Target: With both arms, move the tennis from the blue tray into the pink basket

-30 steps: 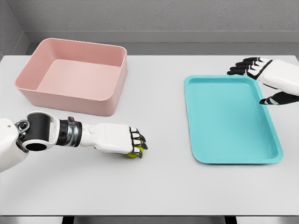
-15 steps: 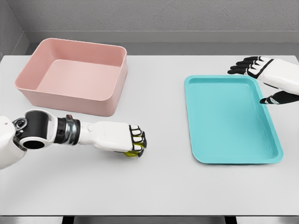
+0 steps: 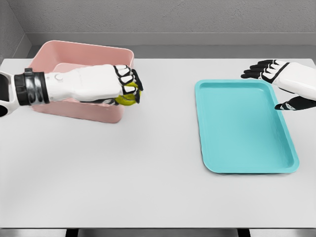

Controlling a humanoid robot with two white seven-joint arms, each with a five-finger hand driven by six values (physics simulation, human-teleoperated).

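basket (image 3: 47, 52): pale pink, behind the left hand
tennis ball (image 3: 126, 98): yellow-green, under the left hand's fingers
left hand (image 3: 106, 84): white, black finger segments
tray (image 3: 242, 126): turquoise, beside the right hand
right hand (image 3: 281, 81): white, black fingers
table (image 3: 148, 177): light grey

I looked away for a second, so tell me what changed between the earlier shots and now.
The left hand, shut on the tennis ball, lifted off the table and swung back and left to the near right corner of the pink basket. Nothing was released. The basket, the blue tray and the open right hand behind the tray's far right corner stayed put.
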